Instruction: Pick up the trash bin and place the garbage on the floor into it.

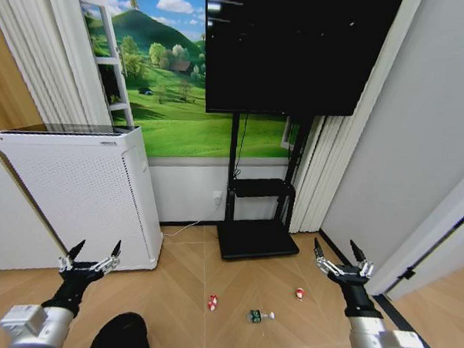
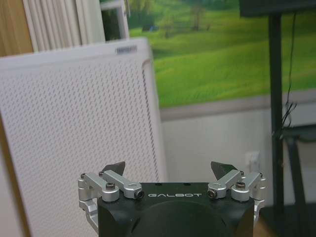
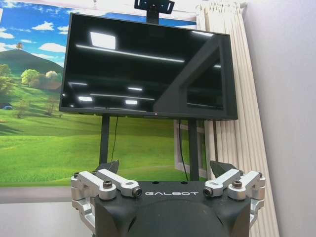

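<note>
Three bits of garbage lie on the herringbone wood floor [image 1: 180, 295]: a red-and-white lump [image 1: 212, 302], a clear plastic bottle with a green label and another red-and-white lump [image 1: 300, 293]. The black round trash bin [image 1: 121, 335] stands at the bottom edge of the head view, partly cut off, just right of my left arm. My left gripper [image 1: 98, 249] [image 2: 169, 170] is held up, open and empty, facing the white appliance. My right gripper [image 1: 335, 248] [image 3: 166, 168] is also raised, open and empty, above and right of the garbage.
A tall white perforated appliance [image 1: 85, 191] [image 2: 74, 128] stands at the left wall. A large TV [image 1: 299, 46] [image 3: 148, 69] on a black stand with a floor base [image 1: 256, 238] is straight ahead. Curtains [image 1: 324, 170] and a grey wall close the right side.
</note>
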Controlling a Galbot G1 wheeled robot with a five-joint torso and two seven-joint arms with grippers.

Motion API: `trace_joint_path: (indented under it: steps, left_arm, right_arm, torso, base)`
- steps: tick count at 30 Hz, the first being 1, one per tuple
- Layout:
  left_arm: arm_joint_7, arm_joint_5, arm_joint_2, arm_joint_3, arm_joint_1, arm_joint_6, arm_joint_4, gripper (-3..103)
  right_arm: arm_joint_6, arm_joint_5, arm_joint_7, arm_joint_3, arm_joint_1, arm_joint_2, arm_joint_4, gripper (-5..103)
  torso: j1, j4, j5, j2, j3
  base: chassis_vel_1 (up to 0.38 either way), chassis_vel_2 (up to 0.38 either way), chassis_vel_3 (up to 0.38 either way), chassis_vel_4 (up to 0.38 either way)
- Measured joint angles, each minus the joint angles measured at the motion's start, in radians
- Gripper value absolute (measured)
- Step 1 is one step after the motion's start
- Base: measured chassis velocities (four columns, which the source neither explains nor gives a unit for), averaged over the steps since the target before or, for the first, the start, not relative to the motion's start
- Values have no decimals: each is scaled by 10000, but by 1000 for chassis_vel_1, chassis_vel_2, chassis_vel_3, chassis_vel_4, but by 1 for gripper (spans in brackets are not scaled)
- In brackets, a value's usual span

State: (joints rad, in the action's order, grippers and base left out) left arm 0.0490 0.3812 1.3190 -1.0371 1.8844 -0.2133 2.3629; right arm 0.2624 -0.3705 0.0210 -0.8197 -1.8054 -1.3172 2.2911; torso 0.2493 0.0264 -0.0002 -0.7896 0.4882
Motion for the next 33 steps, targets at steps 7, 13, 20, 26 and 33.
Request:
trace_joint_path:
  steps: [7, 13, 20, 26, 33]
  left_arm:
    - [116, -156, 265, -581, 596, 408, -1276, 97]
    - [254, 214, 309, -976, 850, 675, -1782, 97]
    - [420, 72, 362, -1005, 1127, 1230, -3248, 97]
    - [496, 46, 405, -1064, 1113, 2318, -4198, 97]
    - [517, 287, 549, -1129, 468, 3881, -3324, 97]
  right_arm:
    - [-46, 9, 443, -102, 11, -75, -107, 100]
    - [-163, -26, 602, -42, 49, -111, -173, 100]
    - [-149, -83, 703, -34, 85, -135, -303, 100]
    - [-30, -147, 785, -33, 178, -119, -380, 100]
    - [-12, -137, 672, 66, 56, -231, -289, 100]
  torso:
    - [-1, -2, -2, -1, -1]
    - [-1, 0, 3, -1, -1]
    - [-1, -1, 2, -1, -1]
    - [-1, -3, 0, 0, -1]
    - [0, 0, 3, 1, 0]
  base:
    - [0, 0, 0, 0]
    - [0, 0, 0, 0]
    - [0, 0, 0, 0]
    - [0, 0, 0, 0]
    - [0, 0, 0, 0]
